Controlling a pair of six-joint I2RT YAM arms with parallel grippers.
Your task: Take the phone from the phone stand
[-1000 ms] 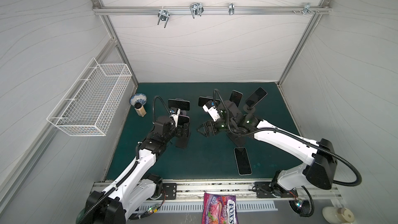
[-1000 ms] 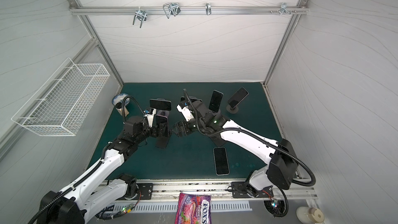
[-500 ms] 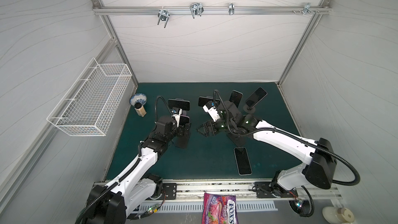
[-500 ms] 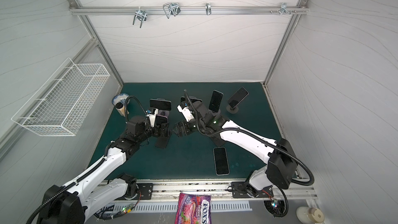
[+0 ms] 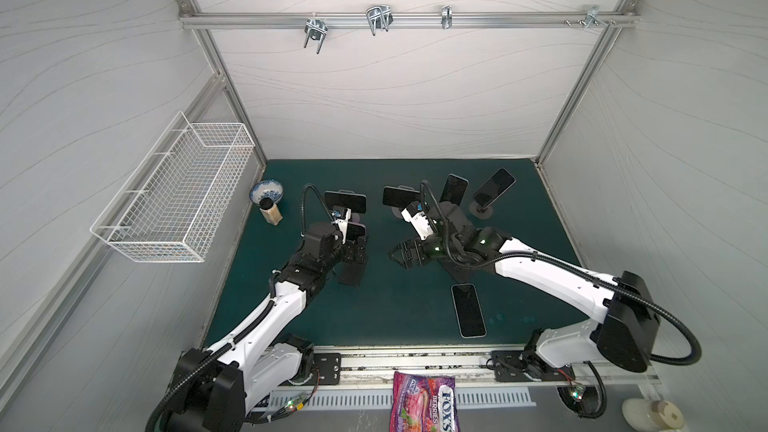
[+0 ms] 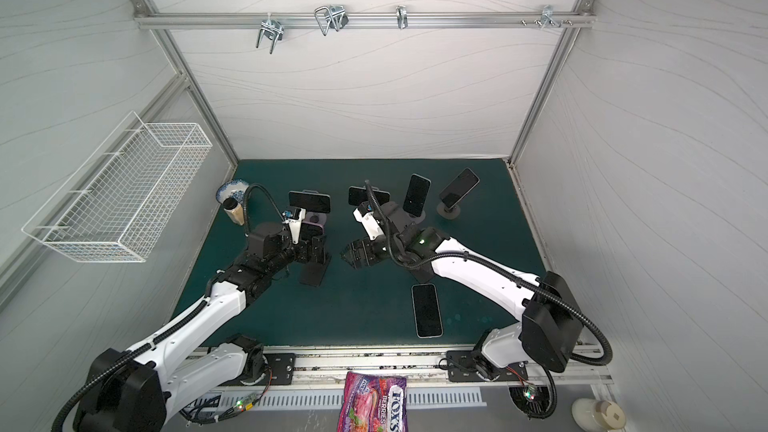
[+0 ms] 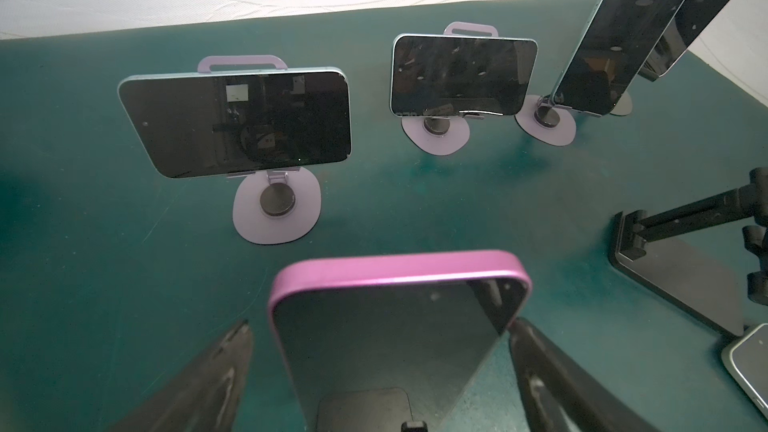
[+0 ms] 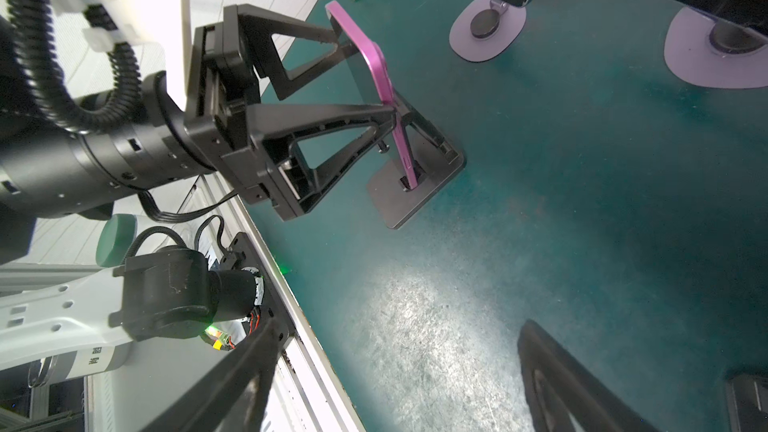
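A pink-edged phone point(image 7: 399, 326) leans upright in a black stand point(image 8: 411, 197) left of the mat's middle, also seen in both top views point(image 5: 355, 229) point(image 6: 314, 220). My left gripper point(image 7: 380, 326) is open and straddles the phone's two long sides. One finger point(image 7: 536, 367) is almost against the edge, while the other finger point(image 7: 224, 367) stands off with mat showing between. My right gripper point(image 8: 399, 324) hangs open above bare mat to the right of the stand point(image 5: 399, 255), with nothing between its fingers.
Three dark phones sit on lilac stands point(image 7: 237, 122) point(image 7: 461, 74) point(image 7: 623, 35) behind, with another phone point(image 5: 494, 193) further right. A phone point(image 5: 468, 310) lies flat near the front. A second black stand point(image 5: 461, 270) is under the right arm. A bowl point(image 5: 266, 192) and a bottle point(image 5: 271, 213) stand at the back left.
My left gripper has pushed forward around the pink-edged phone and its jaws have narrowed slightly. The right arm has barely moved.
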